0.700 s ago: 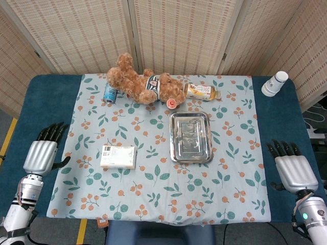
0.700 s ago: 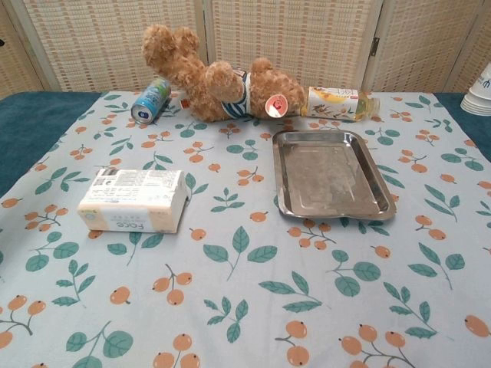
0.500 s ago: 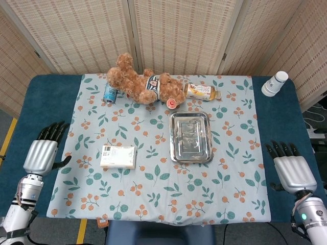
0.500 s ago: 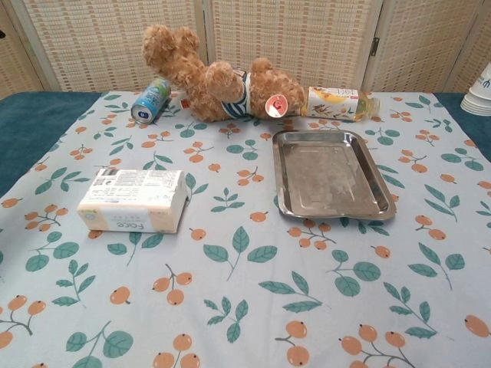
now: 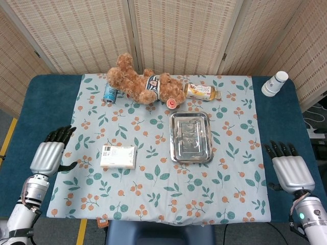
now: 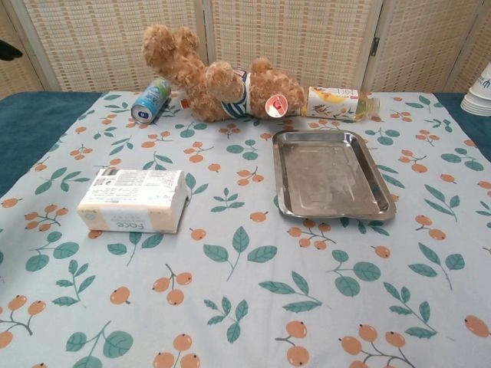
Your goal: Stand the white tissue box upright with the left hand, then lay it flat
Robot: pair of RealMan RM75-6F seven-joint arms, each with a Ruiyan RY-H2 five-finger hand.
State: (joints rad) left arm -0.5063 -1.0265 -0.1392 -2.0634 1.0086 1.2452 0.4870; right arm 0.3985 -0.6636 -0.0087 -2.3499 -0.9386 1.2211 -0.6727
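Note:
The white tissue box (image 5: 118, 156) (image 6: 133, 201) lies flat on the floral cloth, left of centre. My left hand (image 5: 49, 155) hovers over the blue table edge to the box's left, fingers spread, holding nothing; only a dark fingertip (image 6: 9, 50) of it shows in the chest view. My right hand (image 5: 290, 171) is far off at the right edge of the table, fingers apart and empty, and is out of the chest view.
A metal tray (image 5: 190, 137) (image 6: 328, 175) lies right of the box. Along the back lie a teddy bear (image 5: 144, 84) (image 6: 222, 80), a blue can (image 5: 110, 93) (image 6: 150, 100) and a yellow bottle (image 5: 201, 92) (image 6: 341, 103). Stacked paper cups (image 5: 275, 83) stand at back right.
My left hand has shifted a little to the right, toward the tissue box, and its fingertip now enters the chest view. The right hand has barely moved.

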